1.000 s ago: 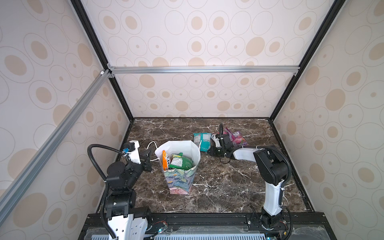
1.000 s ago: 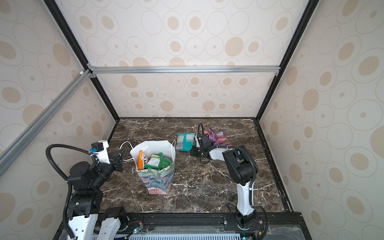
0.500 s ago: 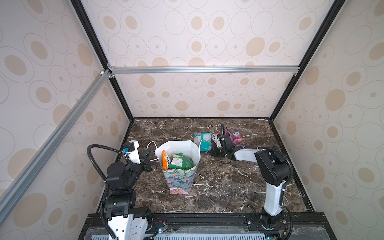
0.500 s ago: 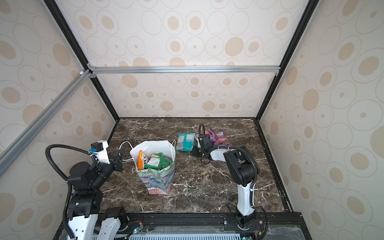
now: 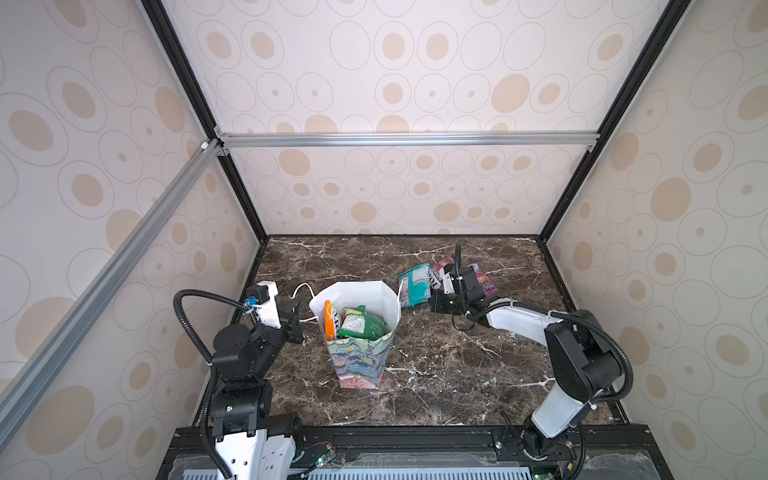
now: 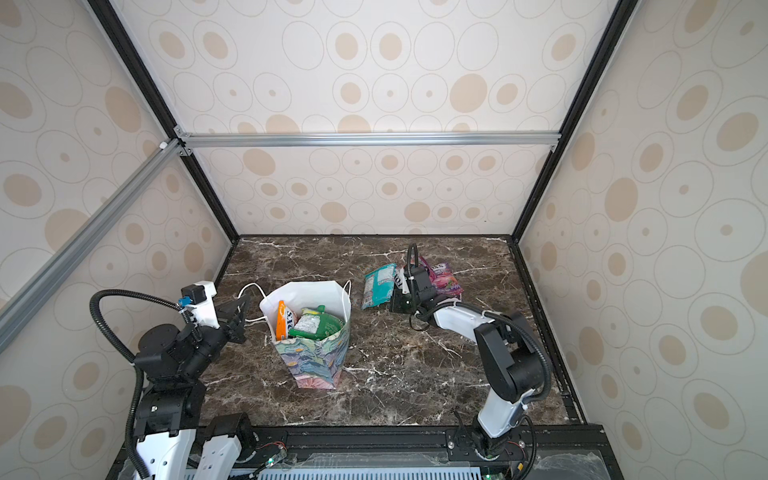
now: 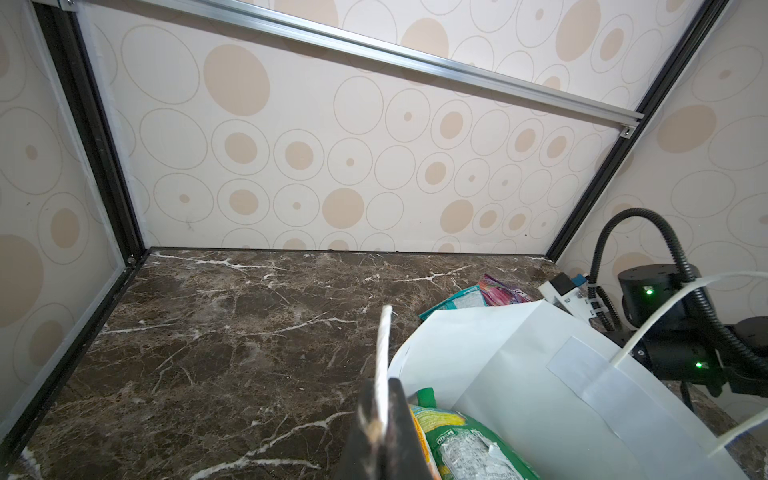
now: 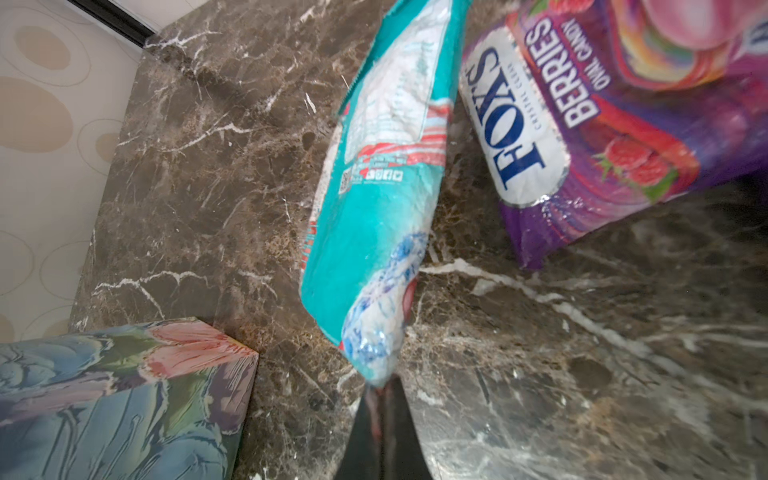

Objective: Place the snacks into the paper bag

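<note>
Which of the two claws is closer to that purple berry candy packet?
The right gripper: it pinches the teal packet right beside the purple packet. The left gripper sits across the paper bag, clamped on its handle.

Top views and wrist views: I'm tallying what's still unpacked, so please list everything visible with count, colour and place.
paper bag: one, white inside, pastel floral outside, standing open left of centre
orange packet: one, orange, on edge inside the bag
green packet: at least one, green-yellow, inside the bag
teal packet: one, teal, right of the bag, corner pinched by the right gripper
purple-pink packet: at least one, purple-pink, on the table beside the teal one, far right
table: one, dark brown marble
left gripper: one, black, shut on the bag handle
right gripper: one, black, shut on the teal packet
</note>
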Controlling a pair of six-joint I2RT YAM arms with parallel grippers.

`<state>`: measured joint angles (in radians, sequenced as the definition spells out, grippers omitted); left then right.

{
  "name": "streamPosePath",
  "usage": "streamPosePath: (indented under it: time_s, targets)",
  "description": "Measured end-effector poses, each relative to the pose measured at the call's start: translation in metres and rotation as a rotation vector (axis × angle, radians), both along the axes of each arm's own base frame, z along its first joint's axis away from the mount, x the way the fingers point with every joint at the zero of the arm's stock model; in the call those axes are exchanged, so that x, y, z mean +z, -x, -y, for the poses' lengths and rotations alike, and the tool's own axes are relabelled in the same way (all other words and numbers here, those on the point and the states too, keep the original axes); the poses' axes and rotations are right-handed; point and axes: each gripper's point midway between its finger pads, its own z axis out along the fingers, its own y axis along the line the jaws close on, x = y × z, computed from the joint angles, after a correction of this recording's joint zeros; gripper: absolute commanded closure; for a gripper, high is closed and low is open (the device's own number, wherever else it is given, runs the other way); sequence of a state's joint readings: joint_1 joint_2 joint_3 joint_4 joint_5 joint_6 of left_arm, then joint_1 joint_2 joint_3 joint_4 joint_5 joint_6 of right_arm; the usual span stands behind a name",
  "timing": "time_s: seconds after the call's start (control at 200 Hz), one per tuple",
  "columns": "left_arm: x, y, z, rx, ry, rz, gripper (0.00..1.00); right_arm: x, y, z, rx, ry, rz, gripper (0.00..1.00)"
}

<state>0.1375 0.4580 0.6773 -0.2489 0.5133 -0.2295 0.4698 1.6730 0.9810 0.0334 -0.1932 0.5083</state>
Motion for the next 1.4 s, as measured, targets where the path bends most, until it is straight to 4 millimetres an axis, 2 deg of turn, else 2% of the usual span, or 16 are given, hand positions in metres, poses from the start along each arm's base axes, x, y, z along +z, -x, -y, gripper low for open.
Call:
streamPosePath:
  time_s: [0.425, 0.955, 0.975, 1.025, 1.08, 1.175, 1.401]
  targets:
    - [0.001, 0.001, 0.000, 0.000, -0.001, 0.005, 1.00, 0.068, 0.008, 0.007, 0.043, 0.027, 0.106, 1.00]
    - [0.001, 0.002, 0.000, 0.000, -0.001, 0.008, 1.00, 0.140, 0.015, 0.015, 0.072, 0.046, 0.237, 1.00]
    - [0.002, 0.002, 0.000, 0.000, -0.001, 0.009, 1.00, 0.141, 0.015, 0.015, 0.071, 0.050, 0.237, 0.92]
    - [0.002, 0.002, 0.000, 0.000, -0.001, 0.011, 1.00, 0.140, 0.016, 0.017, 0.061, 0.058, 0.229, 0.68]
    - [0.002, 0.003, 0.000, 0.000, -0.002, 0.012, 1.00, 0.135, 0.017, 0.021, 0.053, 0.075, 0.210, 0.54]
    - [0.003, 0.003, 0.000, 0.000, -0.002, 0.015, 1.00, 0.116, 0.024, 0.028, 0.036, 0.109, 0.163, 0.51]
    - [0.003, 0.003, 0.000, 0.000, -0.002, 0.014, 1.00, 0.035, 0.063, 0.054, 0.025, 0.220, -0.036, 0.47]
